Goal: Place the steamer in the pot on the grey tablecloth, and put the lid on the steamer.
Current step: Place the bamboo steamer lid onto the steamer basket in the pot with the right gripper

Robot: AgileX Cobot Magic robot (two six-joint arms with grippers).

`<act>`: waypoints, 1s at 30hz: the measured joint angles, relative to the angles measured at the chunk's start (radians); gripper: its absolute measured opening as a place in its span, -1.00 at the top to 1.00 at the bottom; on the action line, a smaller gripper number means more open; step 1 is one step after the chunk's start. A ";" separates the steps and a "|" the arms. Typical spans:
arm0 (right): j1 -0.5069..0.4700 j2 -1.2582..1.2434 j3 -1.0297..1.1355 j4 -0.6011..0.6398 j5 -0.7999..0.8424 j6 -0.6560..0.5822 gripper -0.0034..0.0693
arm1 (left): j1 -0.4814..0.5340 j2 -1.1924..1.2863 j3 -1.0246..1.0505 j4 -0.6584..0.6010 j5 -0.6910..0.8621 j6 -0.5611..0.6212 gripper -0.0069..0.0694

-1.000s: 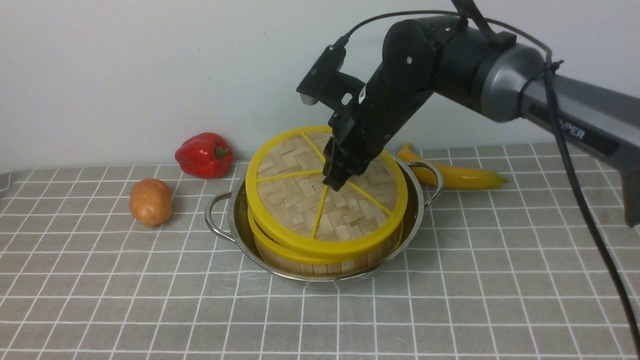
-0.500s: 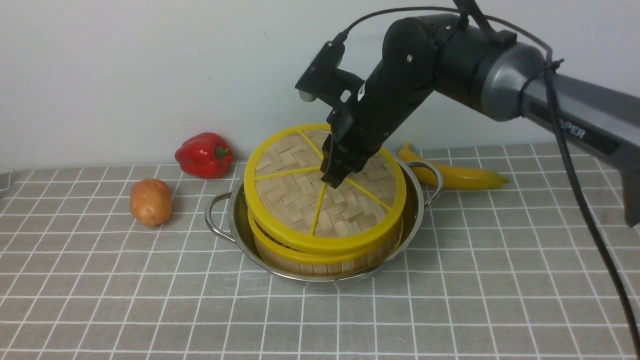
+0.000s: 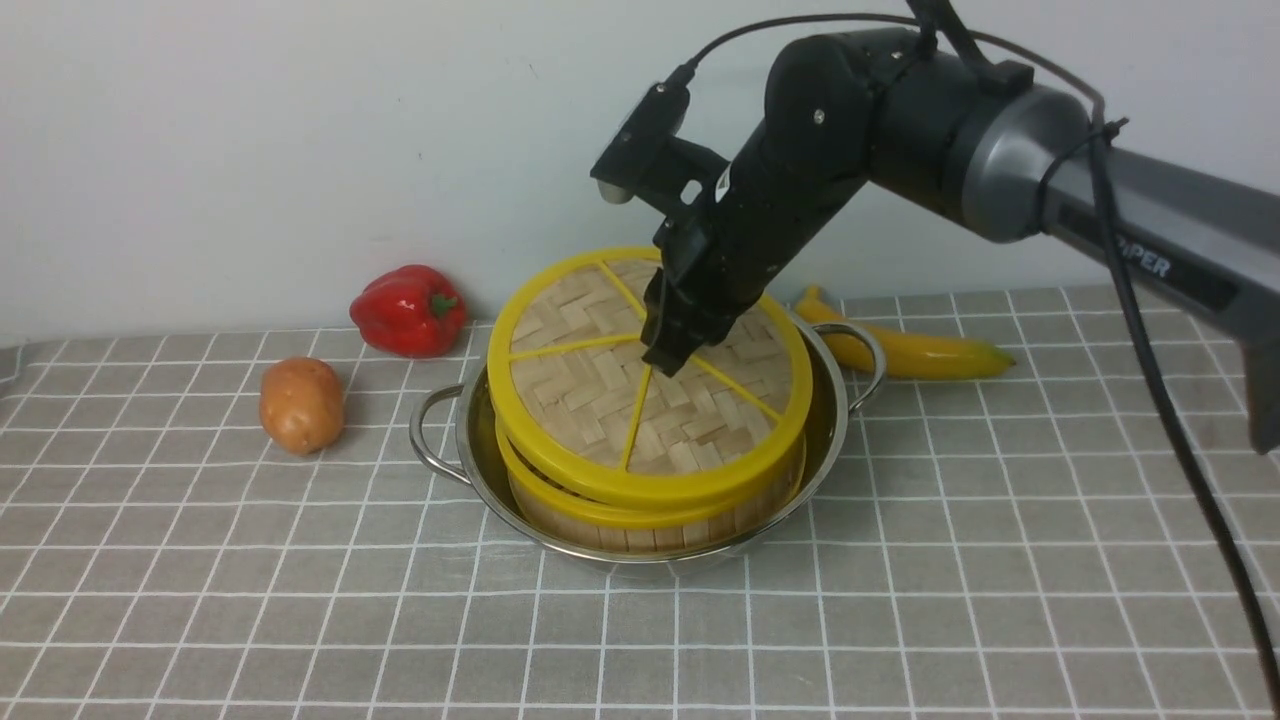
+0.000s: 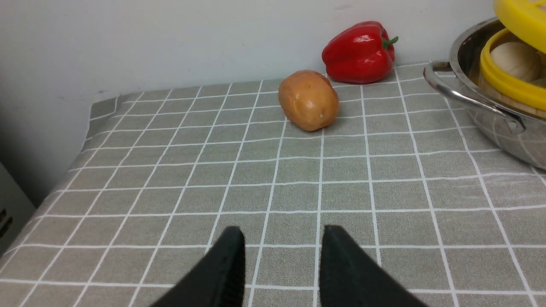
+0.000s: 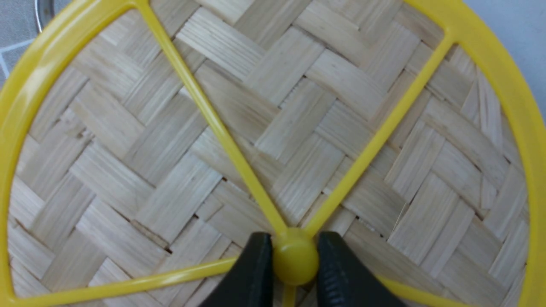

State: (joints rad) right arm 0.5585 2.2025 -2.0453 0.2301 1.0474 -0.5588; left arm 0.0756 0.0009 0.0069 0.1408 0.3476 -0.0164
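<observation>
The steel pot (image 3: pixel 480 470) stands on the grey tablecloth (image 3: pixel 900 560) with the steamer (image 3: pixel 600 525) inside it. The lid (image 3: pixel 580 400) lies tilted over the steamer, its left side lifted off the steamer's rim. My right gripper (image 3: pixel 665 360) is shut on the lid's yellow centre knob (image 5: pixel 295 256), one black finger (image 5: pixel 256 268) on each side. In the left wrist view, a pale bun (image 4: pixel 516 59) shows in the gap between lid (image 4: pixel 520 17) and steamer rim (image 4: pixel 503 81). My left gripper (image 4: pixel 283 232) hovers open and empty over the cloth, left of the pot (image 4: pixel 490 115); the front view does not show it.
A red pepper (image 3: pixel 408 310) and a potato (image 3: pixel 300 403) lie left of the pot. A banana (image 3: pixel 910 345) lies behind the pot's right handle. A white wall runs close behind. The cloth's left edge (image 4: pixel 85 140) drops off beyond the potato.
The right gripper has lifted slightly and shifted a little to the left, taking the lid with it; over the last half second nothing has visibly moved.
</observation>
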 joint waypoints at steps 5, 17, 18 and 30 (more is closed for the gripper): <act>0.000 0.000 -0.001 0.000 -0.013 0.000 0.24 | 0.000 0.000 0.000 0.000 0.000 0.000 0.18; 0.000 -0.002 -0.001 0.000 -0.069 0.000 -0.06 | 0.000 0.000 0.000 0.000 0.000 0.000 0.18; 0.000 -0.003 -0.002 -0.002 -0.056 0.000 -0.06 | 0.000 0.000 0.000 0.000 0.000 0.000 0.18; 0.000 0.005 -0.002 -0.022 0.019 -0.007 0.04 | 0.000 0.000 0.000 0.000 0.000 0.000 0.18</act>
State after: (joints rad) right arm 0.5585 2.2073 -2.0471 0.2084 1.0661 -0.5658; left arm 0.0756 0.0009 0.0069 0.1408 0.3476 -0.0164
